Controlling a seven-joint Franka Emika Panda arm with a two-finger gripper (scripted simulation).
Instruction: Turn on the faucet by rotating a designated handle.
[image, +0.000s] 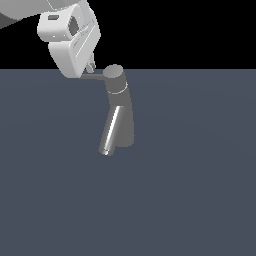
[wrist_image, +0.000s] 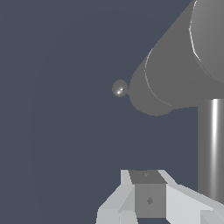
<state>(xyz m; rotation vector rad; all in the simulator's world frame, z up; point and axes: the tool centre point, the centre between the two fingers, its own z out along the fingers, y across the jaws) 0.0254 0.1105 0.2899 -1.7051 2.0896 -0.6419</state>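
The dark grey faucet (image: 122, 117) stands upright mid-scene, with a round cap (image: 114, 74) on top and a shiny slanted spout (image: 111, 131). Its thin handle (image: 93, 76) sticks out from the cap toward the exterior view's left. My gripper (image: 90, 67) hangs from the white hand just above the handle's outer end; whether it touches is unclear. In the wrist view the faucet (wrist_image: 175, 74) looms close, with the spout tip (wrist_image: 119, 88) beyond. The handle (wrist_image: 212, 148) runs alongside my gripper (wrist_image: 148, 175), not between the fingers. The fingers (wrist_image: 149, 199) are pressed together, holding nothing.
The faucet stands on a flat dark blue-grey floor (image: 190, 190) that stretches all around it. The bulky white hand and arm (image: 67, 42) hang over the exterior view's upper left.
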